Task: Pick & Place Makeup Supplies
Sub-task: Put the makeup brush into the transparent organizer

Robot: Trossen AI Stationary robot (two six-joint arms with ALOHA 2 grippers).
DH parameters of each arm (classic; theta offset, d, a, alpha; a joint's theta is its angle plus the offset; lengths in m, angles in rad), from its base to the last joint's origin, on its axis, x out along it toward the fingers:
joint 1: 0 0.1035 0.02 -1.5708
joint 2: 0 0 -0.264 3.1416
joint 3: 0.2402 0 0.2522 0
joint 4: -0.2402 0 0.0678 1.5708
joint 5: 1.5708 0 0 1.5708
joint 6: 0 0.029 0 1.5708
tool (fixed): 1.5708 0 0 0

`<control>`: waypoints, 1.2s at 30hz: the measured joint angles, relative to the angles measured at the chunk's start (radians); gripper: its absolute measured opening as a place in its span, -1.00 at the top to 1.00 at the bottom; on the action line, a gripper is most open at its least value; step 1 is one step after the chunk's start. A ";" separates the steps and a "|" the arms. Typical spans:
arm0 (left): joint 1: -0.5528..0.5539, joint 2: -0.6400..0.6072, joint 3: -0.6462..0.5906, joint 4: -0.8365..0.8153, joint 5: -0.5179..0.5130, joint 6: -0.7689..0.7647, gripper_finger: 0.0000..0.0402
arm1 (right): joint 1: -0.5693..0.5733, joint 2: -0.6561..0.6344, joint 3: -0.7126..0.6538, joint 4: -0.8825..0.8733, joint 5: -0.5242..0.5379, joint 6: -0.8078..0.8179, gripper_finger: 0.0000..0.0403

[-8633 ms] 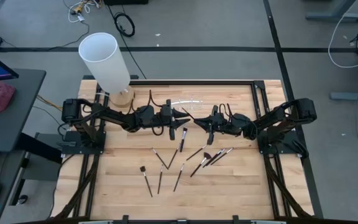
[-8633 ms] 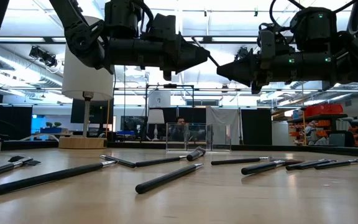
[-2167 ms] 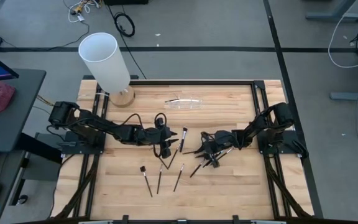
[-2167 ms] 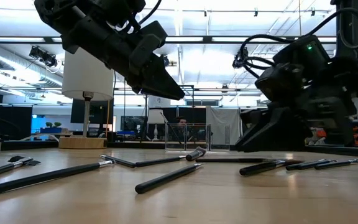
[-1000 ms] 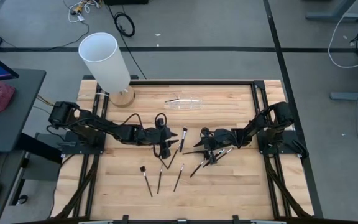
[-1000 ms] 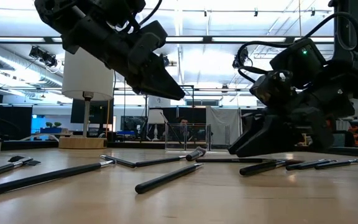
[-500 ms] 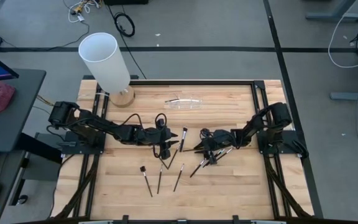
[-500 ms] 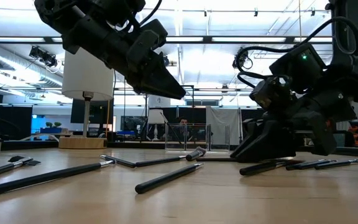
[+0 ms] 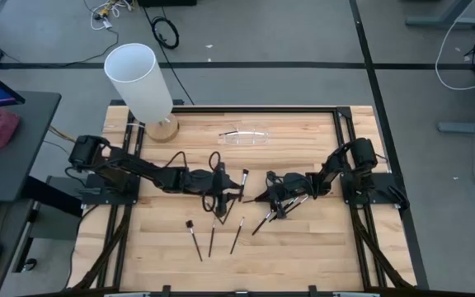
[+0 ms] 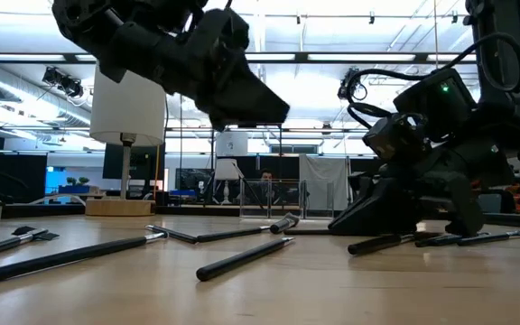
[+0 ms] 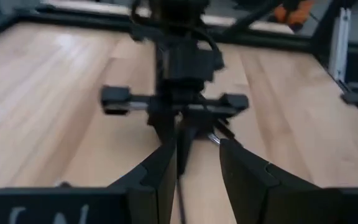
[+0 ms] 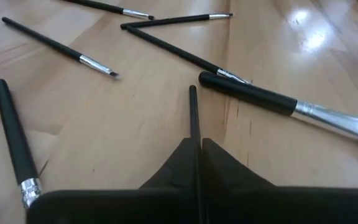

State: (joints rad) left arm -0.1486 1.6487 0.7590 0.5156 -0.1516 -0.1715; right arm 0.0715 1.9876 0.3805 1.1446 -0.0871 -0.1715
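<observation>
Several thin dark makeup brushes lie flat on the wooden table, scattered mid-table [image 9: 237, 234], [image 9: 192, 239], with a cluster [image 9: 293, 203] under my right arm. My right gripper [image 9: 258, 196] is low at the table's middle [image 10: 334, 226], shut on one thin brush [image 12: 192, 112]. My left gripper [image 9: 223, 198] faces it from the left, raised above the table [image 10: 278, 110] and open [image 11: 197, 163], holding nothing. A thicker brush with a silvery ferrule [image 12: 278, 102] lies just beside the held one. My right gripper pinches the thin brush's dark handle [image 12: 194, 134] between its two fingers. The fingers come slanting down from the table's right and lie along the brush. The handle's plain end [image 12: 192, 92] sticks out ahead, almost level just above the wood [image 10: 301, 231]; whether it touches, I cannot tell.
A tall white cylinder [image 9: 138, 78] stands on a wooden base at the far left corner. A clear container [image 9: 246, 136] sits near the far edge, mid-table. Black frame rails [image 9: 340, 132] border the table. Bare wood lies along the near edge.
My left gripper has shifted a little toward the table's right and come down, closing on my right gripper. My right gripper has slid a short way toward the table's left, coming down to the tabletop, and the thin brush has moved with it.
</observation>
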 joint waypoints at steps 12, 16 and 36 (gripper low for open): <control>0.035 0.142 0.184 -0.271 0.056 -0.001 0.37 | -0.001 -0.011 0.090 -0.046 0.008 -0.126 0.96; 0.034 0.139 0.245 -0.410 0.054 -0.007 0.37 | -0.001 -0.017 0.134 -0.134 0.047 -0.156 0.96; 0.034 0.232 0.280 -0.543 0.003 -0.054 0.37 | 0.002 -0.022 0.184 -0.190 0.078 -0.208 0.96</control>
State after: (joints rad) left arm -0.1143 1.8812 1.0386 -0.0277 -0.1491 -0.2253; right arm 0.0731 1.9652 0.5648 0.9548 -0.0090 -0.3794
